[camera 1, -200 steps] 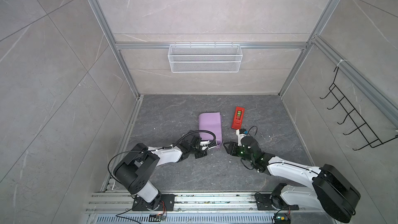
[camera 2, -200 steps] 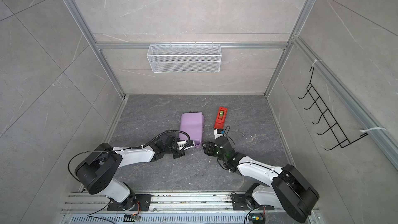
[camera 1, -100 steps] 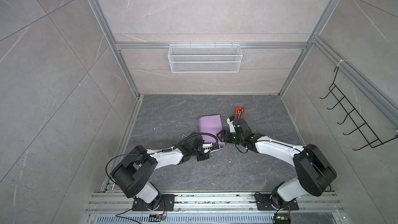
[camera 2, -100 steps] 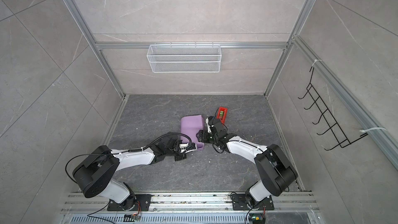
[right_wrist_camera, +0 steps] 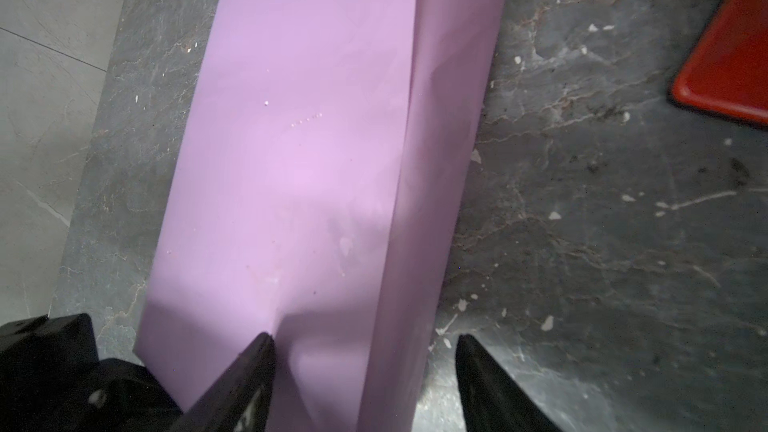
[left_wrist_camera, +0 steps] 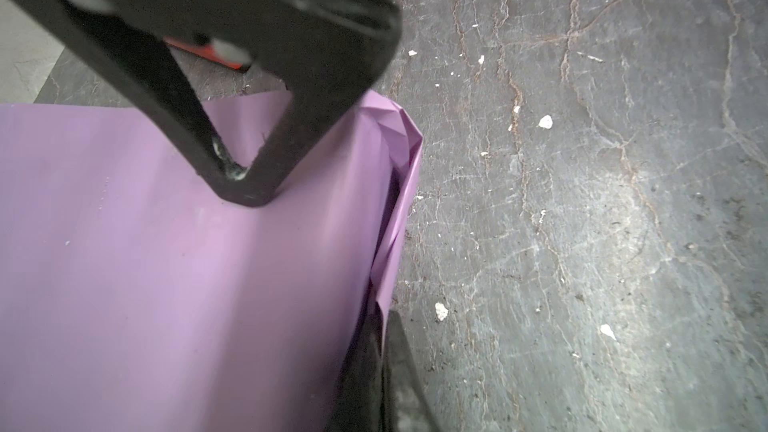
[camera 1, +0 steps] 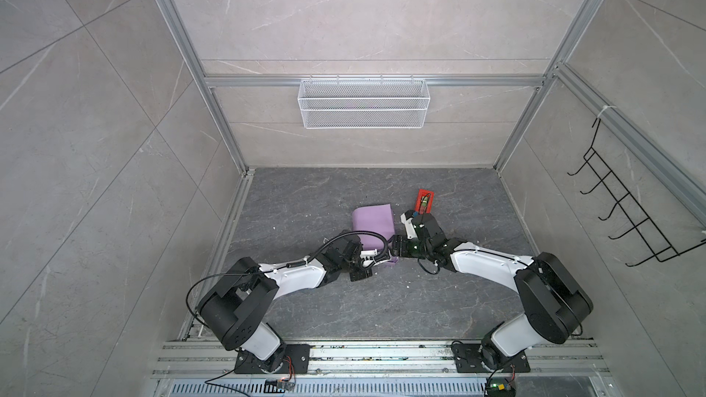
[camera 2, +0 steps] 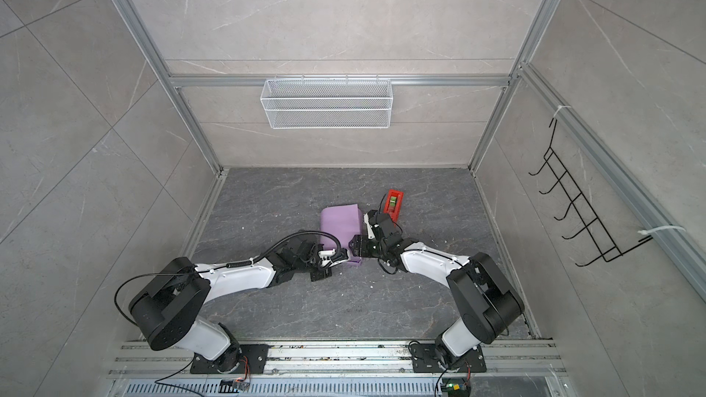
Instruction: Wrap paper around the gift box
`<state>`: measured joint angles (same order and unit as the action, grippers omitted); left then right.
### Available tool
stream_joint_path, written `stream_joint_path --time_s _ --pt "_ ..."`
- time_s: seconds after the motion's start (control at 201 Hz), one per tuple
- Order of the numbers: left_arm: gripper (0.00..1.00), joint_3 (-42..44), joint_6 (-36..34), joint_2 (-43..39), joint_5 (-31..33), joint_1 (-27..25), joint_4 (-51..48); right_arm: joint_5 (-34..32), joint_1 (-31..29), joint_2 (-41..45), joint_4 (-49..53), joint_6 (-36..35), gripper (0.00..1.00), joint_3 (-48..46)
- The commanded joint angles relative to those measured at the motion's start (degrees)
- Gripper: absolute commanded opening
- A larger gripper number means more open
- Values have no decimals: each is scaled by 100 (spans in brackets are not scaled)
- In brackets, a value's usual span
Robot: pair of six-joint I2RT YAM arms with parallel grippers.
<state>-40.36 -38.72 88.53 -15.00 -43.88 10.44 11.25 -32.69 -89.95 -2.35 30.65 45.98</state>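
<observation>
Two claws crowd one near corner of the wrapping, and I judge the trouble starts there. The left claw [left_wrist_camera: 239,184] is pinched shut with the edge of the lilac paper between its tips, at the crumpled end fold [left_wrist_camera: 395,135]. The right claw [right_wrist_camera: 365,367] stands wide: one finger dents the top of the paper, the other hangs over the bare counter [right_wrist_camera: 602,243], and the long side edge runs between them. The gift box is hidden, wholly inside the paper, which lies near the middle of the counter with the red tape dispenser [camera 1: 424,200] near its far right corner.

If the left claw lifts or slides, the end fold will likely spring open, since no tape shows on it and a flap along the side already gapes. If the right claw closes where it is, it may crease or tear the thin sheet, or drag the bundle sideways out from between the left tips. With the claws nearly touching in both top views, a small misjudged move could knock them together. The right wrist sits close to the dispenser and might nudge it.

Both arms reach forward low from the near rail [camera 1: 382,353], forearms almost level with the counter, wrists bent inward so they meet tip to tip; the left arm's black cable [camera 1: 345,234] arches over the paper's near end
</observation>
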Motion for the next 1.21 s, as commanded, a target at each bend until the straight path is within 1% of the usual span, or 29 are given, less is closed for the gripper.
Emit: stream_joint_path --time_s 0.0,0.174,0.333,0.468,0.592,0.757,0.776,0.836,0.941,1.1,1.205 --pt "2 -321 153 -47 -119 -28 392 -105 1 -110 354 -257 70 -225" --pt "3 -350 455 76 29 -36 502 -54 -1 -61 349 -390 69 -236" --pt "3 -333 735 85 179 -30 560 151 -1 60 332 -587 70 -195" --pt "3 -282 820 99 201 -28 581 336 -1 223 357 -777 71 -169" --pt "3 -202 874 103 165 -33 582 345 -5 460 456 -934 73 -180" --pt "3 -91 884 77 94 -29 591 144 4 907 560 -1128 78 -382" --pt "3 -79 884 77 94 -33 599 120 -3 953 552 -1154 83 -429" --pt "3 -69 885 76 89 -26 602 88 -8 1076 425 -1208 89 -627" --pt "3 -69 866 85 69 -39 608 65 -75 1180 29 -1211 96 -1006" --pt "3 -69 857 94 37 -32 591 -213 -365 1098 -687 -1136 98 -1480" --pt "3 -77 849 94 29 -30 589 -510 -622 795 -1085 -1067 98 -1624"
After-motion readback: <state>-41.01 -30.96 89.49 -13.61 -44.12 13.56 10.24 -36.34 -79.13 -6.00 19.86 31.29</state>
